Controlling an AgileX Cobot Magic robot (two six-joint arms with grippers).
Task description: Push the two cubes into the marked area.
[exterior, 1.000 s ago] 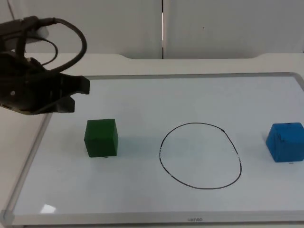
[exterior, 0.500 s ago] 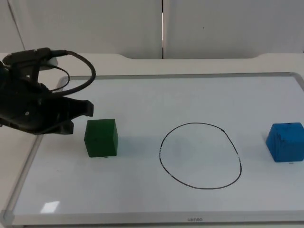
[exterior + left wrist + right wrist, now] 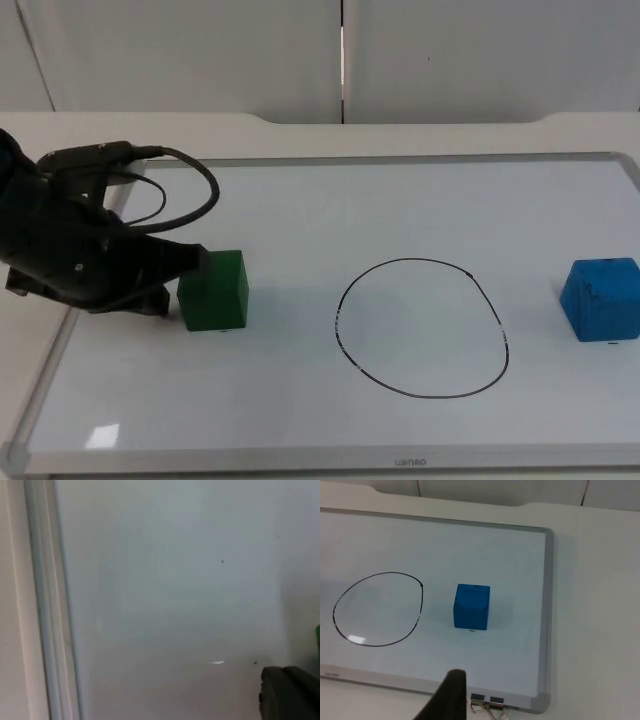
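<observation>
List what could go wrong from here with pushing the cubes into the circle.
1. The left end effector meets the green cube at its upper left part, not squarely, so the cube may rotate and slide off course, missing the drawn circle.
2. The circle is only two to three cubes wide, so a strong push could send the green cube through and out the far side.

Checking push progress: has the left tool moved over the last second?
Yes. The left tool came down and toward the green cube, now at its left face.
</observation>
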